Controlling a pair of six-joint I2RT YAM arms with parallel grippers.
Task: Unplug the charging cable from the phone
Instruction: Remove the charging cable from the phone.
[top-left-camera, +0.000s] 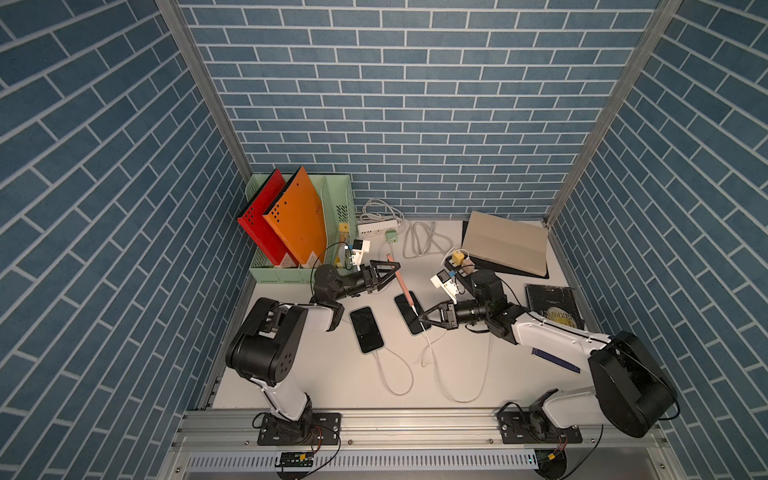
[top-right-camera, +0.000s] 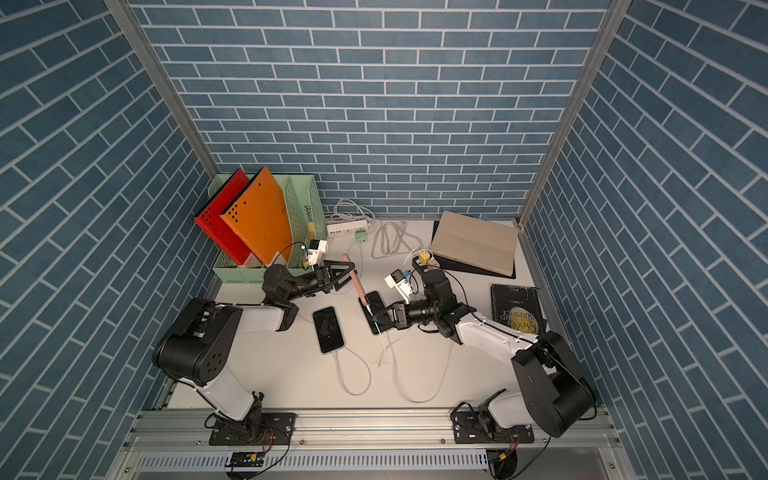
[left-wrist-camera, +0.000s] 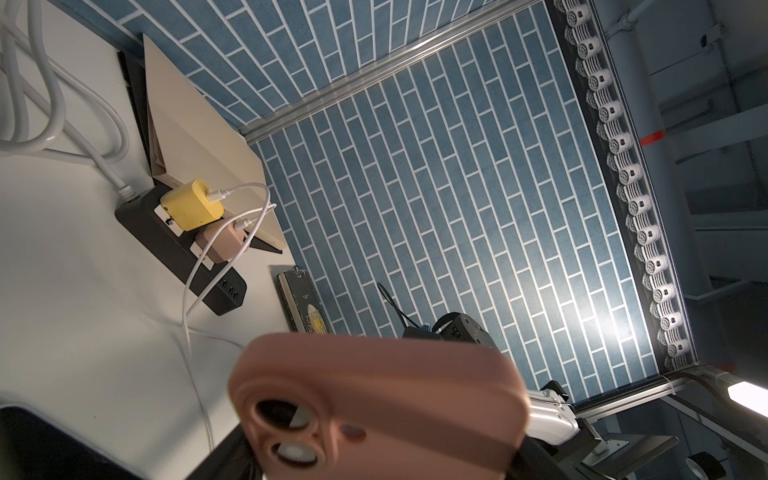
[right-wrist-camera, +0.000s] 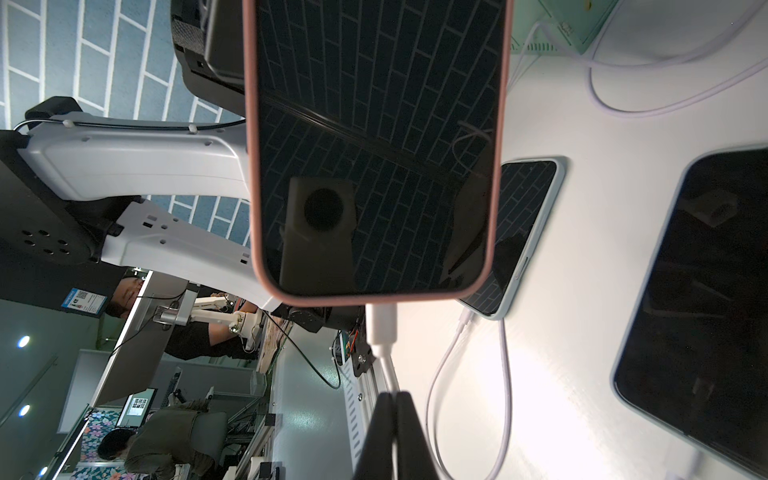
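The phone (top-left-camera: 402, 284), in a pink case, is held tilted above the table by my left gripper (top-left-camera: 392, 272), which is shut on its upper end. The left wrist view shows the case's back (left-wrist-camera: 374, 399) with the camera cutouts hiding the jaws. In the right wrist view its dark screen (right-wrist-camera: 374, 145) faces the camera. The white plug (right-wrist-camera: 380, 324) of the charging cable (right-wrist-camera: 387, 368) sits in its lower edge. My right gripper (right-wrist-camera: 395, 399) is shut on the cable just behind the plug, also seen in a top view as the right gripper (top-right-camera: 376, 321).
Two other phones lie flat on the table, one (top-left-camera: 365, 329) with its own cable and one (top-left-camera: 411, 316) under the lifted phone. A green file rack (top-left-camera: 332, 199), a white power strip (top-left-camera: 376, 228), a black power strip (top-left-camera: 457, 270), a beige laptop (top-left-camera: 505, 245) and a book (top-left-camera: 552, 307) stand around.
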